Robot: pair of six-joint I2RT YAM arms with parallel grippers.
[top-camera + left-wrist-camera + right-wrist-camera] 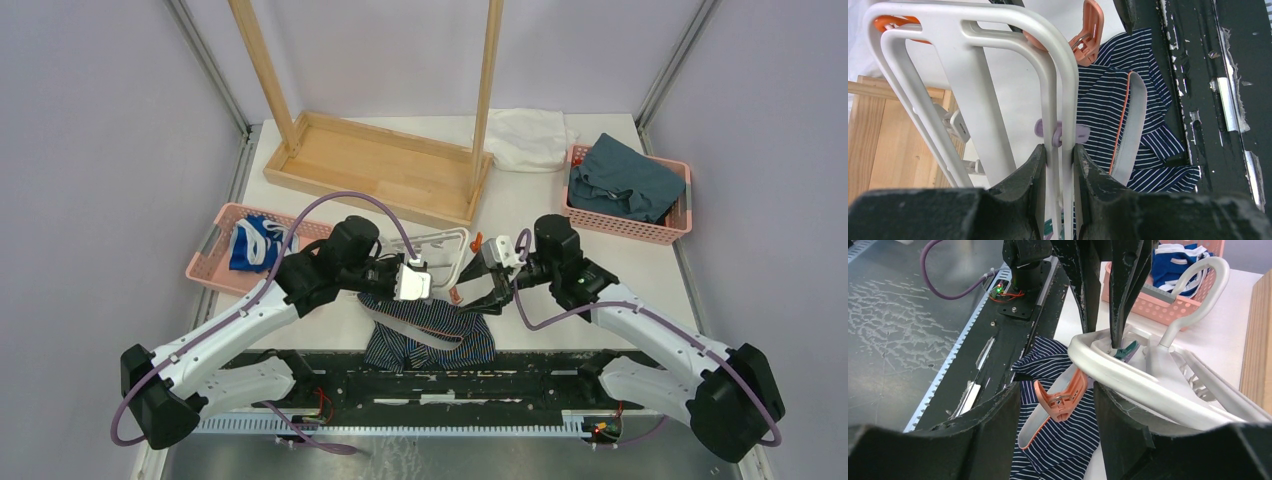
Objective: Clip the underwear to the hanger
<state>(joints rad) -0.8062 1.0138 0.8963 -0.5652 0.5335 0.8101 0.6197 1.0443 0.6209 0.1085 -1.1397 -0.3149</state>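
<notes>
My left tool (pixel 1060 150) is clenched on two white bars of the hanger (pixel 973 75) and holds the frame tilted above the surface (pixel 520 205). My right tool (pixel 1055 391) is released. Its fingers stand apart with the orange clip (pixel 1063 397) framed between them and a gap on either side, so it grasps nothing.

The underwear (pixel 430 335) lies at the near edge of the surface, partly spilling onto the dark base rail (pixel 560 375). It sits directly beneath the clip and well below my right tool. Its waistband (pixel 1133 125), edged in orange, runs roughly alongside the bars I grip. The clip hangs slantwise over that band, well clear of it.

My right arm is plainly the nearer one. I judge the coming move is to squeeze the clip open and bring its mouth down across the waistband, not along it.
</notes>
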